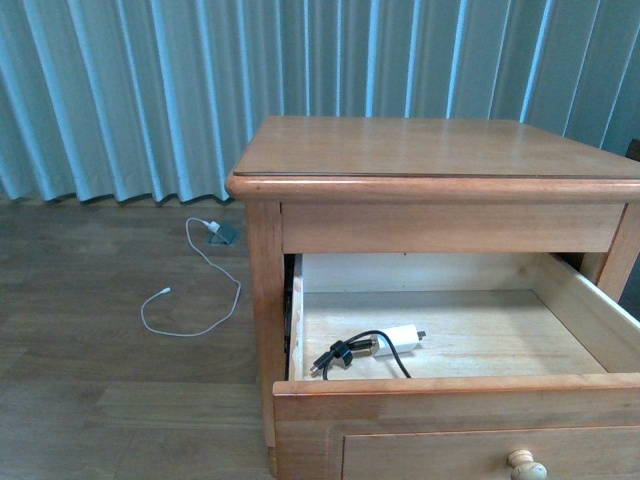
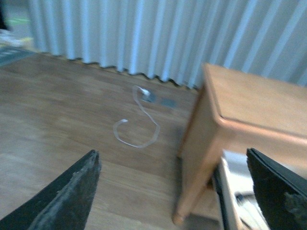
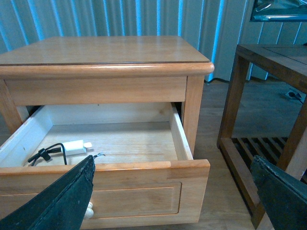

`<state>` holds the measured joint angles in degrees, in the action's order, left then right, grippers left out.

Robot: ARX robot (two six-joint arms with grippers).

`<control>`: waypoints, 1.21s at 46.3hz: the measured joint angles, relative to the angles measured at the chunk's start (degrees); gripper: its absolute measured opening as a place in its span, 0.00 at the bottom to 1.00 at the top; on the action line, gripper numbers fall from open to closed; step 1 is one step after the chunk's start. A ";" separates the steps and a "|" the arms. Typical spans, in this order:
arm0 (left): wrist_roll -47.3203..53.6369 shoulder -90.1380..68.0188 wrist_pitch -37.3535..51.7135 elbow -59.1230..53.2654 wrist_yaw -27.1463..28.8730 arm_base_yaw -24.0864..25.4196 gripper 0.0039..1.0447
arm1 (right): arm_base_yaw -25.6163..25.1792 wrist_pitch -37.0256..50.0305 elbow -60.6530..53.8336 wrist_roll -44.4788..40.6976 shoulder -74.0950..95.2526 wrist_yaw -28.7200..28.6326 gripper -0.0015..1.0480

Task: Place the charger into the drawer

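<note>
The white charger (image 1: 397, 338) with its coiled black cable (image 1: 345, 353) lies on the pale floor of the pulled-out drawer (image 1: 455, 390), near its front left. The right wrist view also has the charger (image 3: 74, 146) resting inside the drawer (image 3: 139, 189). My left gripper (image 2: 175, 191) is open, hovering over the floor beside the nightstand's left corner, holding nothing. My right gripper (image 3: 175, 191) is open in front of the drawer's panel, well clear of the charger. Neither arm appears in the front view.
The wooden nightstand (image 1: 430, 150) stands before blue-grey curtains (image 1: 150, 90). A thin white cable (image 1: 195, 290) trails on the wood floor to its left. A dark wooden table (image 3: 268, 96) with a slatted shelf stands close to the nightstand's right. A round pale knob (image 1: 526, 465) sticks out from the drawer front.
</note>
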<state>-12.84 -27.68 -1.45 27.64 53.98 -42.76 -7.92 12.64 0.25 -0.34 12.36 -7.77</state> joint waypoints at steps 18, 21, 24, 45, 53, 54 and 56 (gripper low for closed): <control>11.76 14.99 -0.02 -13.84 -33.53 21.11 0.26 | 0.00 0.00 0.00 0.00 0.00 0.00 0.92; 11.85 16.61 -0.02 -15.47 -36.44 24.30 0.14 | 0.00 0.00 0.00 0.00 0.00 0.00 0.92; 11.89 17.99 0.00 -16.90 -39.06 27.08 0.03 | 0.00 0.00 0.00 0.00 0.00 0.00 0.92; 12.44 23.87 0.55 -23.41 -53.79 42.45 0.04 | 0.00 0.00 0.00 0.00 0.00 0.02 0.92; 12.44 24.79 0.74 -24.44 -53.79 42.51 0.04 | 0.00 0.00 0.00 -0.02 0.00 0.00 0.92; 12.44 24.87 0.74 -24.57 -53.79 42.51 0.04 | 0.00 0.00 0.00 0.00 0.00 0.00 0.92; 12.44 25.03 0.76 -24.76 -53.79 42.51 0.04 | 0.00 0.00 0.00 0.00 0.00 0.00 0.92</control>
<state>-0.40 -2.66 -0.69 2.87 0.19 -0.25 -7.92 12.64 0.25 -0.34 12.36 -7.77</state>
